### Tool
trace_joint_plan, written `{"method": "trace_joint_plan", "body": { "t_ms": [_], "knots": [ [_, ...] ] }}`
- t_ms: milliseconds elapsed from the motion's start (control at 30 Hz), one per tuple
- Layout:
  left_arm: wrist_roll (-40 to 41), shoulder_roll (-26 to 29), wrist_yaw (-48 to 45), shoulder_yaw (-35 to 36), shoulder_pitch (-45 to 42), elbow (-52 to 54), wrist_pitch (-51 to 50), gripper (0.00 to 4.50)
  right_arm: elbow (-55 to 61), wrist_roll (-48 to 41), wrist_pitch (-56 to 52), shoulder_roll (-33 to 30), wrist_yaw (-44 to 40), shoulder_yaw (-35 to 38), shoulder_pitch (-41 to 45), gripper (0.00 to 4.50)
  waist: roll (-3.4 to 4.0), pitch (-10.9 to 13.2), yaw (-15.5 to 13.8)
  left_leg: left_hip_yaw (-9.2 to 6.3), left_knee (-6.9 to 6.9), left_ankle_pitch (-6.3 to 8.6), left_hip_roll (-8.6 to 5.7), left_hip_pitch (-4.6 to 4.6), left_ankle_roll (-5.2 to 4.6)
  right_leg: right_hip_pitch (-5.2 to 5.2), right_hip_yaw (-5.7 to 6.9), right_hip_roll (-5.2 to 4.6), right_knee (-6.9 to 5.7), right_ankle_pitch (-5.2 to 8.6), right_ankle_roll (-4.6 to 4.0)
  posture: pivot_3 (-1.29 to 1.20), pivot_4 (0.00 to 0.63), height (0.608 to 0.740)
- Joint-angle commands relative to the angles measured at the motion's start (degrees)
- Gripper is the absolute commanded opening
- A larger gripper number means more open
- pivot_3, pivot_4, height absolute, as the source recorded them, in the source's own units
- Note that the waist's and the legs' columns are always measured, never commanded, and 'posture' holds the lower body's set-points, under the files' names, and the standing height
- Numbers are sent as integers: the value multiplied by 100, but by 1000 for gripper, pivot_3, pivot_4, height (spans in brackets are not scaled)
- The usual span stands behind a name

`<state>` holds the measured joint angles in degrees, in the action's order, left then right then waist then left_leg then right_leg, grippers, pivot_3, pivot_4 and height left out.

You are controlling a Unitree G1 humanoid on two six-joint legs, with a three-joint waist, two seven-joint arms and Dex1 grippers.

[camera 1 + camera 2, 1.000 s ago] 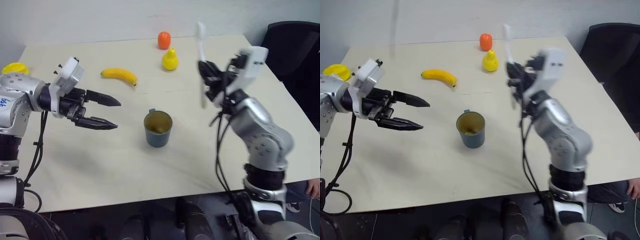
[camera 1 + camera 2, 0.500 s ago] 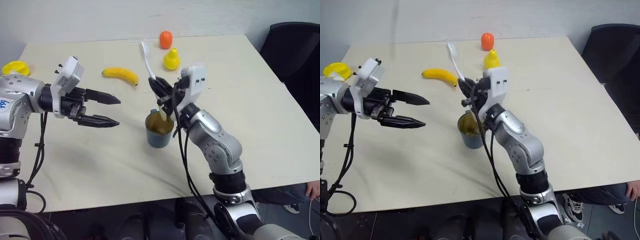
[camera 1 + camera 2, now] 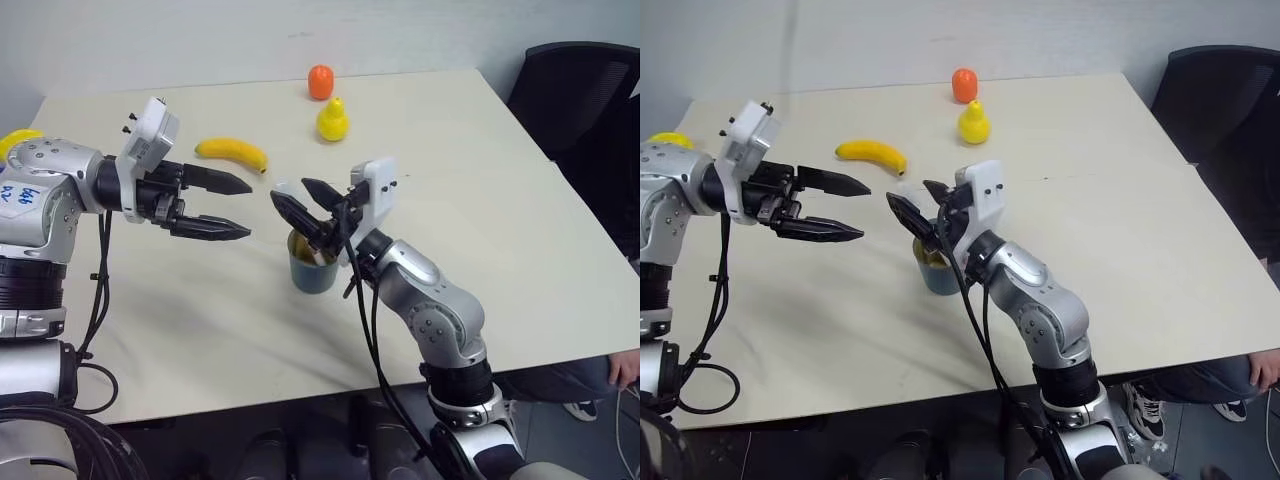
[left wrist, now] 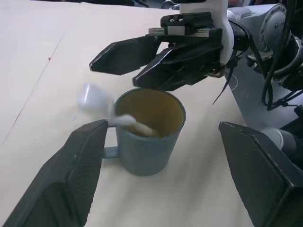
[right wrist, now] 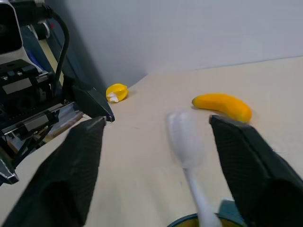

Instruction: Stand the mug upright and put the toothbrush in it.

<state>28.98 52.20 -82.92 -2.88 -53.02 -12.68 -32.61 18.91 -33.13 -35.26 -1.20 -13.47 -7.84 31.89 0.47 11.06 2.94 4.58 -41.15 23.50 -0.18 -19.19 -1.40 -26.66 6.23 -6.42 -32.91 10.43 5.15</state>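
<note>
On the table (image 3: 520,200) I count one mug (image 3: 313,270), one toothbrush (image 4: 102,106), one banana (image 3: 232,152), one yellow pear-shaped toy (image 3: 332,121), one orange round toy (image 3: 320,81), and one yellow object (image 3: 670,141) at the far left edge, partly hidden by the left arm. There are two grippers.

The right gripper (image 3: 305,203) is spread wide just above the mug's rim, a little above the centre of the head views. Its two black fingers are well apart and they hold nothing; the toothbrush stands free between them, as the right wrist view shows. The left gripper (image 3: 232,206) is also wide open and empty, in the left half of the head views, with its tips pointing towards the mug and a clear gap between the tips and the mug.

The mug stands upright at the centre of the head views, its opening facing up, and its handle is turned to the far side of the table. The toothbrush is inside the mug. Its long axis leans, not vertical: the lower end is down in the mug, and the blurred white head rises over the rim on the handle side, tilting towards the left gripper.
</note>
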Motion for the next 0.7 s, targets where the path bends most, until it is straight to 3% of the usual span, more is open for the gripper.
{"method": "trace_joint_plan", "body": {
  "t_ms": [33, 133, 300, 367, 433, 567, 700],
  "knots": [
    [-66, 13, -103, 113, -206, -63, 109, 3977, 630, -156, -98, -231, -79, 245, -85, 4480, 0, 0, -5, 0, 0, 0, 0, 0, -1, 0, 0, 0, 0, 0, 0, 0, 150, 740],
    [-88, 48, -176, 156, -154, -72, 165, 3977, 1239, -522, -547, -805, -247, 526, -240, 4480, 0, 0, -29, -1, -1, 1, -1, -1, -2, 0, 0, -3, 1, 0, 0, 0, 150, 740],
    [-136, 141, -248, 367, 35, -68, 552, 3977, 2418, -2198, -1806, -3737, -1854, 1972, -714, 4480, -1, 1, -168, -13, -5, 10, 1, -3, -18, 1, 1, -7, 7, 0, 0, 0, 150, 740],
    [-216, 245, -330, 420, 174, -51, 815, 3977, 2420, -2471, -2044, -5086, -3014, 2847, -1335, 4480, -2, 1, -274, -14, -4, 16, 1, -5, -29, 3, 4, -7, 17, 0, 0, 0, 150, 740],
    [-353, 447, -553, 392, 365, -84, 1057, 3977, 2199, -2502, -2135, -6001, -3986, 3648, -1971, 4480, -9, 5, -299, -6, 0, 24, 4, -3, -41, 8, 4, -1, 32, 0, 2, 0, 150, 740],
    [-348, 719, -821, 401, 609, -217, 1204, 3977, 1626, -2311, -2065, -6722, -4925, 4595, -2622, 4480, -37, 9, -290, 4, 2, 31, 8, -2, -53, 21, -16, -2, 41, -14, 20, 0, 150, 740],
    [-248, 738, -740, 420, 665, -163, 1182, 3977, 1348, -2275, -1909, -6780, -4884, 4580, -2468, 4480, -47, 11, -296, -1, -26, 32, 22, 4, -65, 28, -26, -13, 48, -39, 34, 0, 150, 740]
  ]
}}
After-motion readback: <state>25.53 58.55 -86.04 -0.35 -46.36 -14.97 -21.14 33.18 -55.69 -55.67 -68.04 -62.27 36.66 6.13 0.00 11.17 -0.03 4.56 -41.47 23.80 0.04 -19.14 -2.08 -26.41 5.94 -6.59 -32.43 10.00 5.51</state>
